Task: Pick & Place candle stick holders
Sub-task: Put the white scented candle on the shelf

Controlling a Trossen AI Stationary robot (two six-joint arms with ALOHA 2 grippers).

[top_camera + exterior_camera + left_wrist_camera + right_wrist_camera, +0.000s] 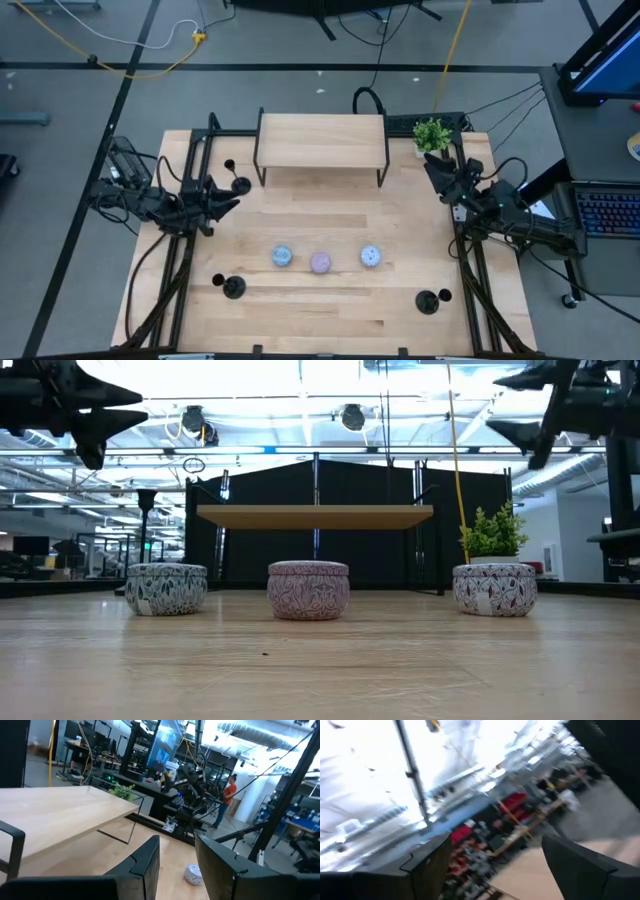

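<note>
Three matte-black candle stick holders stand on the wooden table (320,320): one far left (241,184), one near left (233,288), one near right (427,301). The far-left one shows in the low view (147,500) as a thin upright stem with a cup top. My left gripper (228,200) hangs open and empty above the table's left side, beside the far-left holder. It also shows in the left wrist view (177,865). My right gripper (432,170) hangs open and empty above the far right; the right wrist view (492,870) shows its fingers apart.
Three round patterned candle tins sit in a row mid-table: (282,257), (320,262), (370,257). A wooden shelf riser on black legs (322,140) stands at the far middle, with a small green plant (431,134) to its right. A person (230,795) stands in the room beyond.
</note>
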